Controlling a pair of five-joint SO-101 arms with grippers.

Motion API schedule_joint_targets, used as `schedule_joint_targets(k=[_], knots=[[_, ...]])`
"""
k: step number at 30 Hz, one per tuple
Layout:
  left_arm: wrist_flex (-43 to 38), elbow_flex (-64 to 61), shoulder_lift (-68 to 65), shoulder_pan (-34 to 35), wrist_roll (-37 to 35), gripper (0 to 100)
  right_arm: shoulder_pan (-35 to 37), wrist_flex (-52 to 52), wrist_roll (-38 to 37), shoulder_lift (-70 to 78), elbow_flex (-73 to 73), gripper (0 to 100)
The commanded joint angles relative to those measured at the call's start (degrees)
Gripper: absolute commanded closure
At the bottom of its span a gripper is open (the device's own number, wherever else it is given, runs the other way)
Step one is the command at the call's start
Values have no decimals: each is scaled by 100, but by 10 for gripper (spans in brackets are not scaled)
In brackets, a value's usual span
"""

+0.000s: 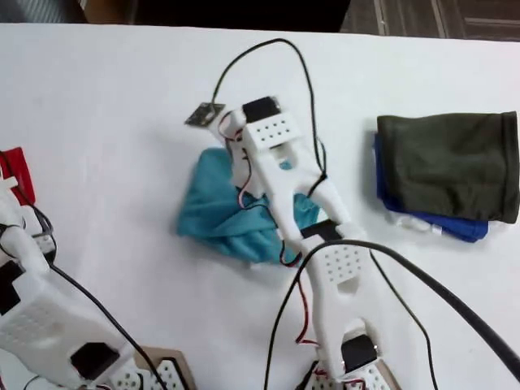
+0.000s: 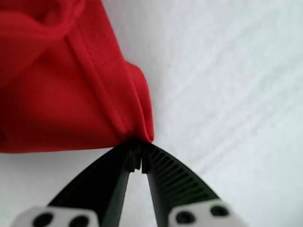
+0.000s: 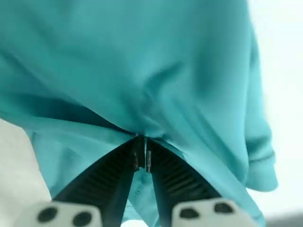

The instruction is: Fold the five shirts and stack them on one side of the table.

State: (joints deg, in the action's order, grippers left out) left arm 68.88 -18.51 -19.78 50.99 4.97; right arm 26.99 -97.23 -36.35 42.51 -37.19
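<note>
Olive folded fabric shirt [image 1: 447, 162] atop blue folded shirt [image 1: 443, 226]: stacked, right side of white table [image 1: 122, 122]. Teal crumpled shirt [image 3: 142, 71]: mid-table, unfolded, my right gripper [image 3: 141, 158] clamped on it. Red bunched shirt [image 2: 61, 94]: left edge, my left gripper [image 2: 137, 161] pinching hem. Judged: two done.

Bright even light, perhaps overhead; table [image 1: 122, 122] glares.

high view overlooks table [image 1: 114, 114]; right wrist view, close, shares teal shirt [image 1: 211, 213]
</note>
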Motion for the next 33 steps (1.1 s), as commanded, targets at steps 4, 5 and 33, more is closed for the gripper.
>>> schedule_joint_targets(k=[4,5,33], knots=[[-149,-84,-79,62,-26,973,-488,-57,-18,-505,659,977],[-149,-84,-79,62,-26,973,-549,-57,-18,-505,782,977],[-149,-75,-79,62,-26,973,-497,1868,-211,-4286,3895,977]])
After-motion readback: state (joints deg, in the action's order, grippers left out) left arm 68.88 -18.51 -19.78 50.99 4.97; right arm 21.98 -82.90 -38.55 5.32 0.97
